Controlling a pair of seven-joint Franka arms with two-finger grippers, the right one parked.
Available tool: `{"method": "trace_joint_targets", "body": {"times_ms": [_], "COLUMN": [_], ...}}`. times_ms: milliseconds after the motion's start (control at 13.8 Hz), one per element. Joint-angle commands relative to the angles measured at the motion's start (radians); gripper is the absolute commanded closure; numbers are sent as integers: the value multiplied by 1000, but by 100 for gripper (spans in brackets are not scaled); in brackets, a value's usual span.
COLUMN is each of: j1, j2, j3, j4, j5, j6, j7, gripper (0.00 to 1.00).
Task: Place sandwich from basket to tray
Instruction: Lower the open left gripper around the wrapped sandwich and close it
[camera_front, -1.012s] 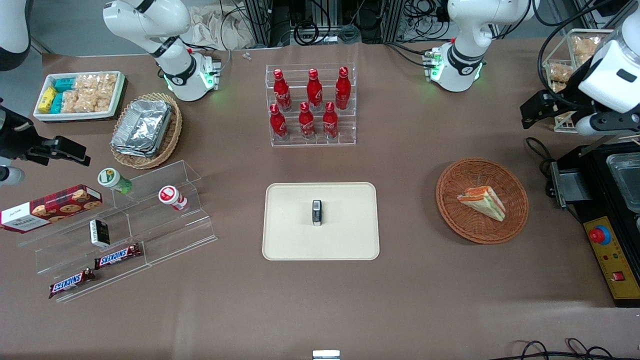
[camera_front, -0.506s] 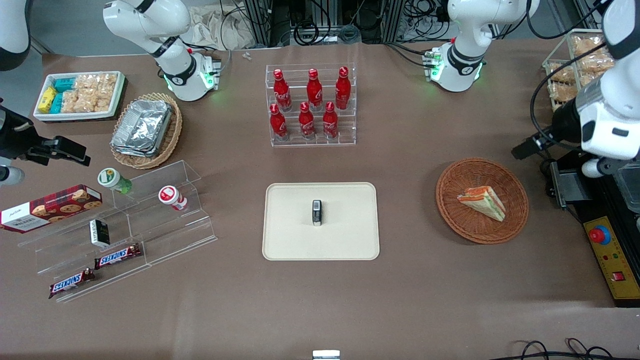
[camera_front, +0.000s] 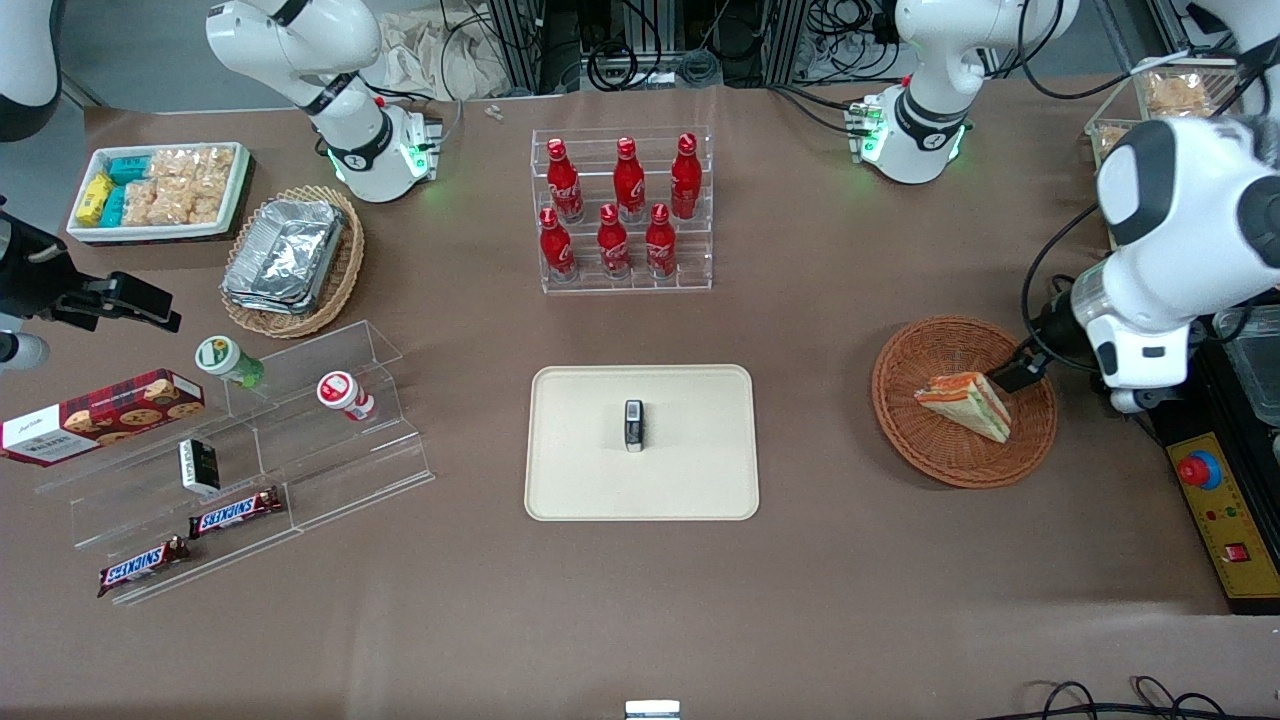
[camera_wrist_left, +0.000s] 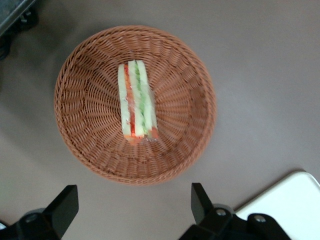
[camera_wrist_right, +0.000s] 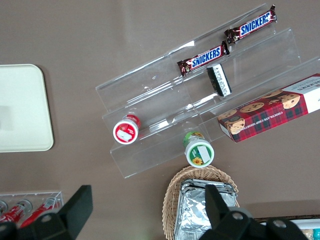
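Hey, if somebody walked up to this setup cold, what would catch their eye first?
Probably the triangular white-bread sandwich with orange-red and green layers, lying in the round reddish-brown wicker basket toward the working arm's end of the table, with the left gripper open above it. Next, the red bottles in a clear rack, farther from the front camera than the cream rectangular plastic tray, which holds one small dark object.

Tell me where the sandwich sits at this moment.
The sandwich lies in the reddish wicker basket, toward the working arm's end of the table from the tray. The open gripper hovers above the basket.
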Motion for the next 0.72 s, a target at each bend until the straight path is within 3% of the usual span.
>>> {"method": "trace_joint_targets", "body": {"times_ms": [0,651], "j1": [4,0], "j2": [-23,195], "j3": [33,35], "j4": [-146,-182], "j5": [-9,-3], "j6": [149,375], "j7": [-30,-44], "gripper": [0,0]}}
